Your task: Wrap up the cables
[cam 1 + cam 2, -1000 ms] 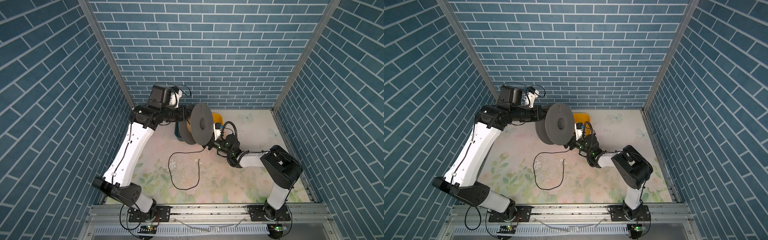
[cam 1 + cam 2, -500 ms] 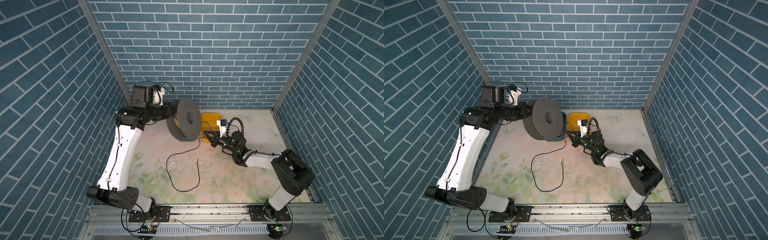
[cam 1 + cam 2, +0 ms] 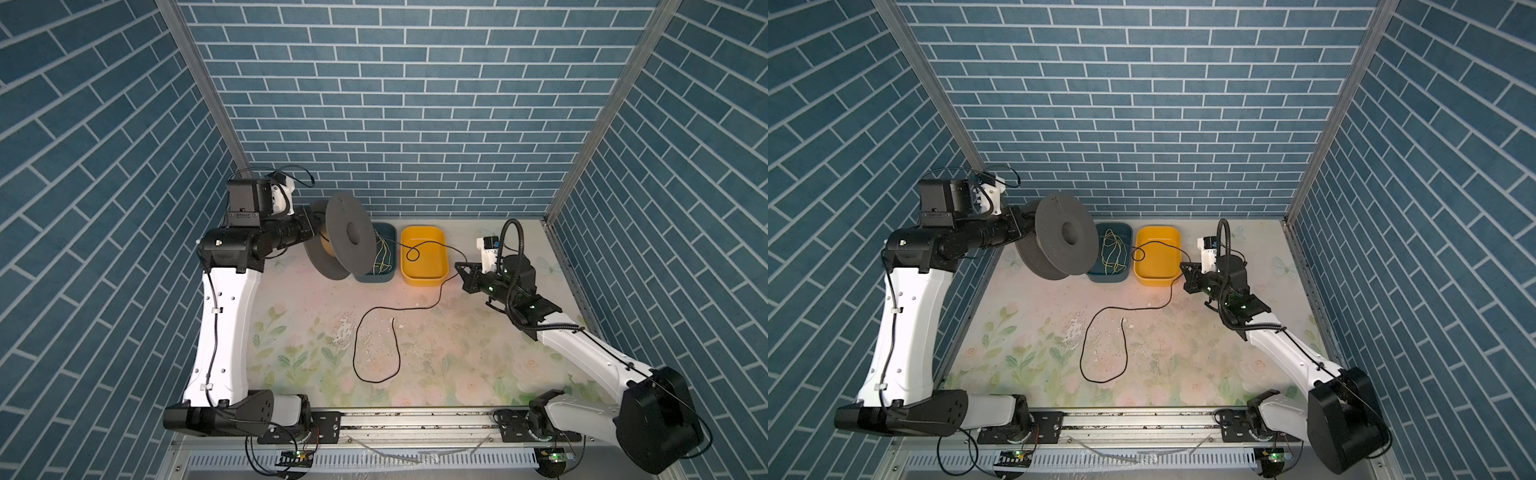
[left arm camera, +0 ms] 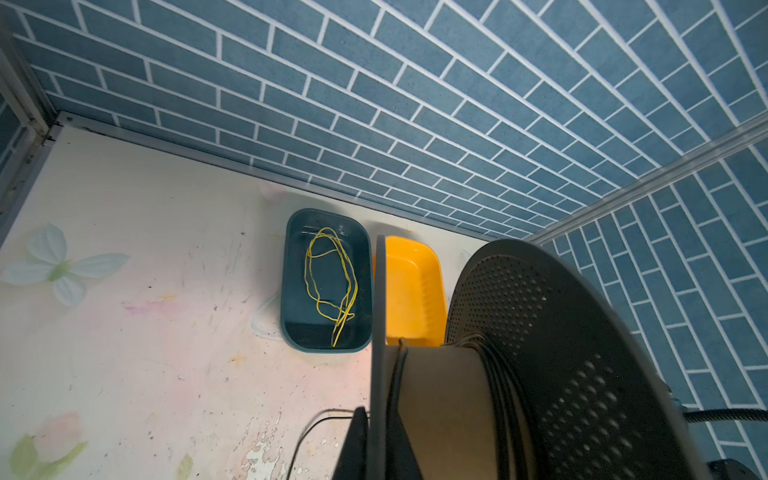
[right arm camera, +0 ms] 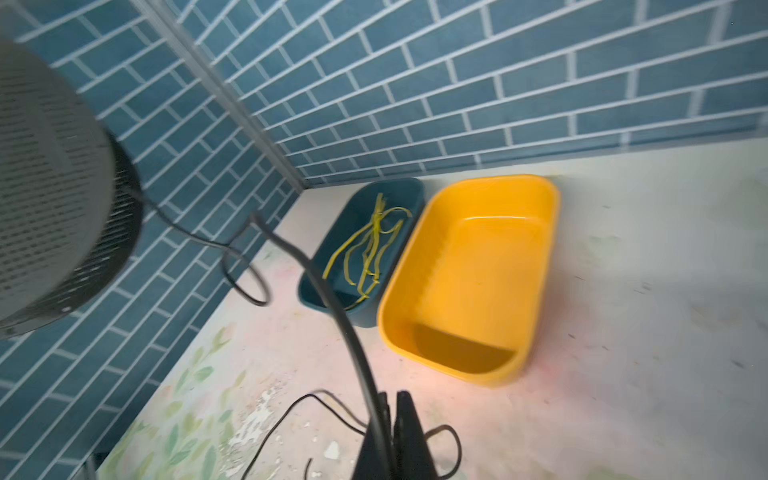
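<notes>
**Change noted:** a second ago the right hand (image 3: pixel 461 270) stood wide, close against the spool (image 3: pixel 347 237). It is now clamped tight on the cord (image 3: pixel 354 353) and has drawn off to the right, just past the yellow tub (image 3: pixel 424 279). The left hand (image 4: pixel 376 449), narrow on one flange of the spool, has carried it back toward the left rear corner. The spool hangs raised off the surface (image 3: pixel 457 353) near the blue tub (image 3: pixel 374 278). The two hands are now well apart.

**Cord location:** the left wrist view shows a few turns on the core. From there the cord runs through the air across both tubs, with a small kink loop above the yellow one, into the right hand. Past the grip it drops to the surface and lies in one large slack loop near the middle, with its end free.

**Assessment:** a fresh grip is taken and a span is paid out, but the kink shows the span is not taut. Most of the cord is still unwound, so the task looks early. The next turn needs tension, or the kink may snag a tub rim or wind on bunched
</notes>
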Available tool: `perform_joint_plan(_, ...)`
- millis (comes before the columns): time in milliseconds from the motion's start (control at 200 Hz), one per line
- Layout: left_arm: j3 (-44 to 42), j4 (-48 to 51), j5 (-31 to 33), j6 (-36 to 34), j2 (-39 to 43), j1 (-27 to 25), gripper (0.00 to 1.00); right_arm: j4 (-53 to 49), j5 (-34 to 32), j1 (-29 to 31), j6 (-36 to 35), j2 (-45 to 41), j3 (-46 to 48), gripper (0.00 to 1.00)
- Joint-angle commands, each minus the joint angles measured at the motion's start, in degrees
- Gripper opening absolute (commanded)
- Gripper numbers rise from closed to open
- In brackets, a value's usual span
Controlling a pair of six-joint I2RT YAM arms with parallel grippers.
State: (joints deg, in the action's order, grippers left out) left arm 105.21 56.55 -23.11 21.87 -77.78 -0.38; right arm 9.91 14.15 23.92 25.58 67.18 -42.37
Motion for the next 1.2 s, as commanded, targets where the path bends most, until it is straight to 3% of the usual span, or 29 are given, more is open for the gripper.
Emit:
perform_joint_plan(0,0.09,-1.69,1.53,-1.27,2.12,0.86,0.0,-12.73,-5.57,-4.05,-1.36,-2.56,1.43,0.0)
perform_joint_plan(365,0.77,-0.31,4.26,-1.96,2.68,1.88,0.0,-24.06,-12.93,-15.1,0.44,-5.69,1.54,0.0)
perform_joint_plan(525,-0.62,-2.1,-0.61,-0.17,2.97,1.88,0.0,-24.7,-9.5,-17.18,-2.62,-5.74,1.58,0.0)
perform_joint_plan(590,-1.29,-3.33,-4.27,0.46,2.96,1.5,0.0,-23.11,-2.65,-17.17,-4.65,-5.75,1.89,0.0)
perform_joint_plan(660,-1.52,-4.21,-7.63,1.47,2.81,0.6,0.0,-20.91,3.23,-17.24,-5.81,-5.53,2.4,0.1)
perform_joint_plan(745,-0.62,-3.39,-6.9,1.02,2.55,-1.27,0.0,-19.2,7.92,-17.14,-6.51,-4.9,2.73,0.22)
perform_joint_plan(840,-0.59,-3.64,-6.81,1.27,2.98,-3.05,0.0,-18.35,10.11,-17.15,-6.99,-4.62,2.91,0.4)
perform_joint_plan(1005,-1.79,-4.24,-5.19,1.85,3.49,-6.96,0.0,-16.7,12.22,-16.63,-7.17,-5.53,3.5,0.62)
perform_joint_plan(1080,-3.61,-5.91,-5.02,3.09,3.85,-9.08,0.0,-14.08,14.66,-15.39,-7.21,-5.67,3.83,0.79)
perform_joint_plan(1195,-4.88,-7.49,-4.44,4.09,3.71,-12.01,0.0,-9.72,17.64,-11.69,-8.15,-4.52,3.78,0.82)
